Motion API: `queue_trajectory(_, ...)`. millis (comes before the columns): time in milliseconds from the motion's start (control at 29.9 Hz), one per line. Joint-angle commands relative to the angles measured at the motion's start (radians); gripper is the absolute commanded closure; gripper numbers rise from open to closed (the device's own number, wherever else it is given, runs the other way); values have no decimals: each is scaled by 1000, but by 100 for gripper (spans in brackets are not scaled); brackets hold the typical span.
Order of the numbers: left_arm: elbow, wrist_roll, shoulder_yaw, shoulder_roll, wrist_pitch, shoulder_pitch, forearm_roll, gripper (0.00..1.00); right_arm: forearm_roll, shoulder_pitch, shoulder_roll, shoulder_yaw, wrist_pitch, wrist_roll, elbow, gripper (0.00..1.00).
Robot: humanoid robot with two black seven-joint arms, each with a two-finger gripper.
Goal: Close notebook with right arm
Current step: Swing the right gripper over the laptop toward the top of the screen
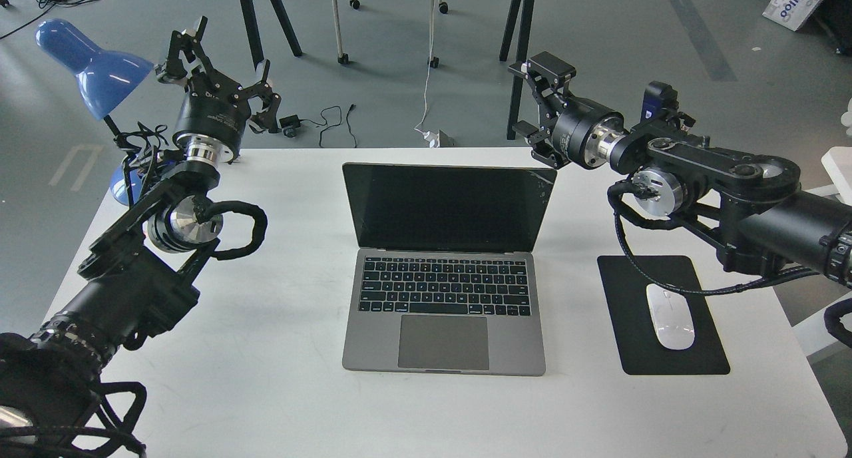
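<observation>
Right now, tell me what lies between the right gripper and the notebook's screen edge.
Nothing. In the head view, the right gripper hangs open beside the notebook lid's top right corner, only bare white table showing between them.

White surface (279, 351), matte, even light w/ soft shadows. Blue desk lamp (93, 65) at its far left corner. Beyond it, grey floor (665, 98) w/ a darker stripe at right. Black table legs (266, 18) and white castor chair legs (339, 25) at top centre. Loose cables (333, 122) and a white cord (427, 78) on floor. Cardboard box (802, 2) top right.
</observation>
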Motion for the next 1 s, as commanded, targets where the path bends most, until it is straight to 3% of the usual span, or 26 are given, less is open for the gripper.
queue_trajectory(0, 2, 0, 0, 2, 0, 0, 0, 0, -10, 2, 0, -1, 19, 0, 10, 0)
queue_trajectory(970, 3, 0, 0, 2, 0, -2, 0, 0, -272, 85, -19, -111, 206, 0, 37, 0)
